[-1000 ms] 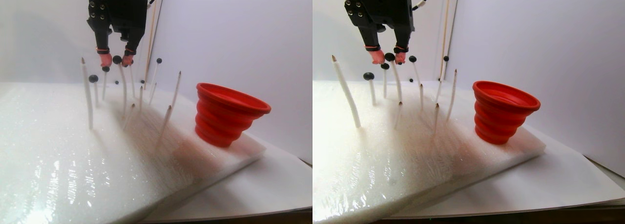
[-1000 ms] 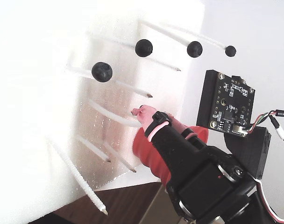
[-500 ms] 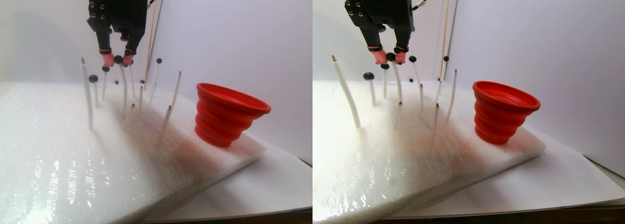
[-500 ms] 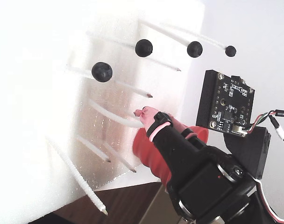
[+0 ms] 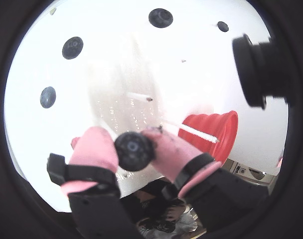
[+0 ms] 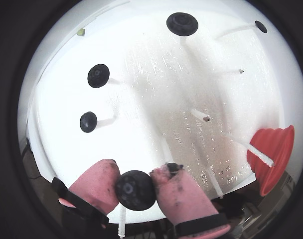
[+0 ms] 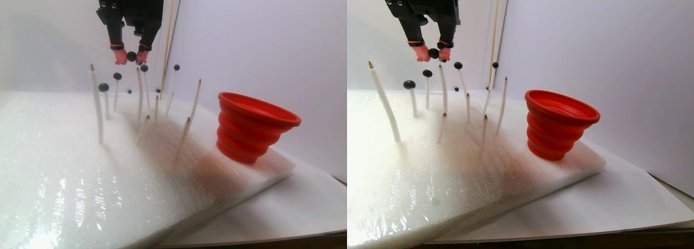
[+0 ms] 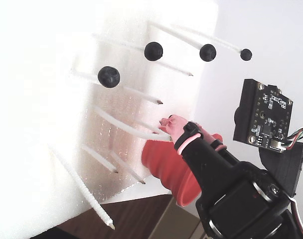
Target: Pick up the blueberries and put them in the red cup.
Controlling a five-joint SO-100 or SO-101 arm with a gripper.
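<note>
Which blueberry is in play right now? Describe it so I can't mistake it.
Start at the white foam board with upright white sticks. Above them hangs the gripper. The blueberry sits between its pink fingertips; the other blueberries are on stick tips.

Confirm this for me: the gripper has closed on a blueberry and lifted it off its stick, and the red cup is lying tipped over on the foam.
Wrong on the red cup: the stereo pair view shows it standing upright on the foam. The gripper does hold a blueberry clear of its stick.

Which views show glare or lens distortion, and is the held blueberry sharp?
Both wrist views: fisheye, black round border; the held blueberry is sharp between the gripper fingertips. Stereo pair view: glare on the foam board. Fixed view: foam overexposed at left.
</note>
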